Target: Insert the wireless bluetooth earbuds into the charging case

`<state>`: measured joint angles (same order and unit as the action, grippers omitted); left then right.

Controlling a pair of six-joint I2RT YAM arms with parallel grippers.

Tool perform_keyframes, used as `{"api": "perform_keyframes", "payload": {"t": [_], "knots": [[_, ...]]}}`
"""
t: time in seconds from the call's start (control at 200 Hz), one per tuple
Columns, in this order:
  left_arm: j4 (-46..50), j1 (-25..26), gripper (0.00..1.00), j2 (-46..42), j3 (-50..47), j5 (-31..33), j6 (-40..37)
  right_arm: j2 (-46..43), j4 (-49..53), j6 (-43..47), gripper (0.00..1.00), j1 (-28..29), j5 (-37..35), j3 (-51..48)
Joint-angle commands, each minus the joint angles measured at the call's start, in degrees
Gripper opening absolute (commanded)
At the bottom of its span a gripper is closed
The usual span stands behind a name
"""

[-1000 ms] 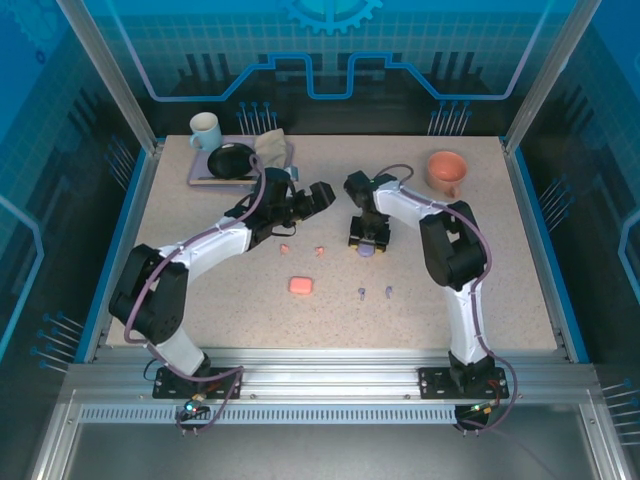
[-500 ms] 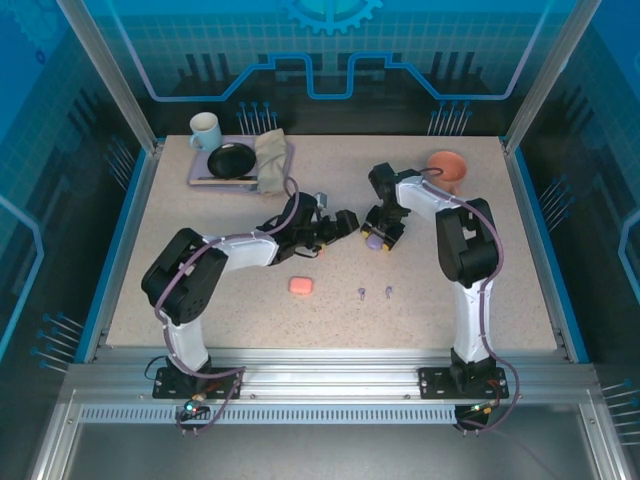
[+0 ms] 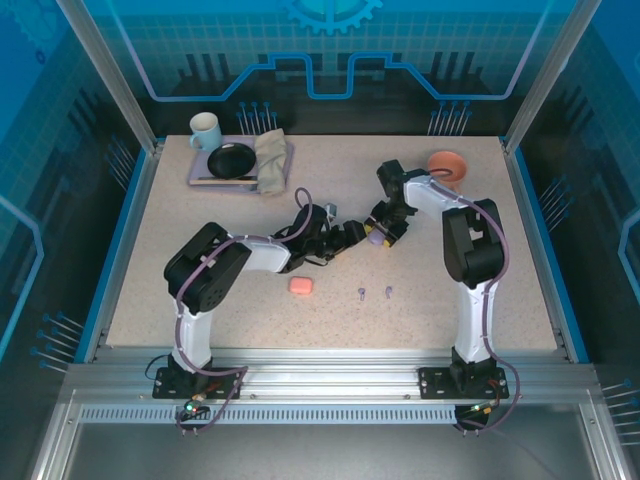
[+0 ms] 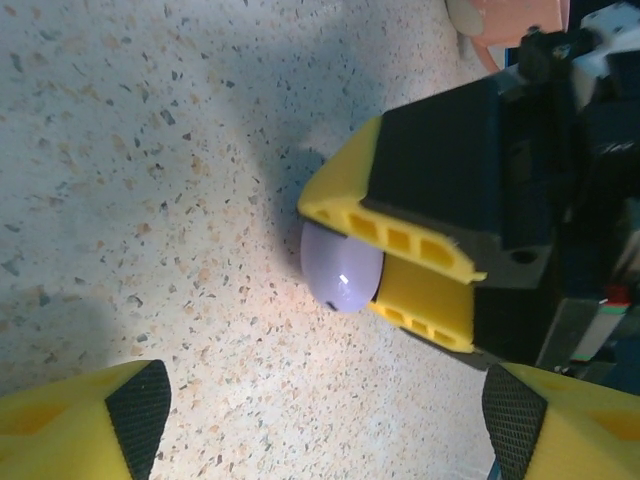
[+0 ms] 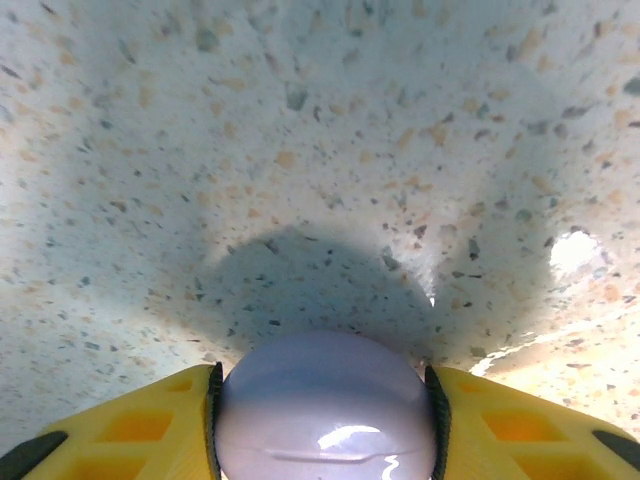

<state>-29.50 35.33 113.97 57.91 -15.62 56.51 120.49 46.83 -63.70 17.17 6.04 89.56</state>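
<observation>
Setting: speckled table [image 3: 427, 290] is sitting inside a blue-panelled enclosure.
Grip: right hand [image 3: 381, 234] is pinching the lilac charging case [image 4: 341, 268] between its yellow fingers at mid-table.
Free arm: left hand [image 4: 325, 425] is hovering spread wide, facing that case and touching nothing.
Step, as judged: closed case is being presented for opening.
Next move: left hand is needing to catch the lid seam without knocking the case loose.
Count: two lilac earbuds [image 3: 361, 292] are lying nearer the front, apart from the held case; two cases in all, with the pink charging case [image 3: 301, 285] resting near them.
</observation>
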Motion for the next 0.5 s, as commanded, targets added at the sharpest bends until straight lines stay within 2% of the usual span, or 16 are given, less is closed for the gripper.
{"api": "perform_keyframes", "payload": {"t": [0.0,0.335,0.495], "knots": [[-4.10,0.61,0.81,1.50,0.36,-1.52,0.97,-2.69,-0.32,-1.07,0.47,-0.79,0.59,0.42],[-7.39,1.31,0.68,4.92,2.07,-1.45,2.11,-3.45,-0.60,-1.89,0.46,-0.80,2.12,2.15],[-9.89,1.74,0.66,6.54,2.79,-0.45,3.03,-3.72,-0.57,-2.04,0.46,-0.69,2.30,2.56]]}}
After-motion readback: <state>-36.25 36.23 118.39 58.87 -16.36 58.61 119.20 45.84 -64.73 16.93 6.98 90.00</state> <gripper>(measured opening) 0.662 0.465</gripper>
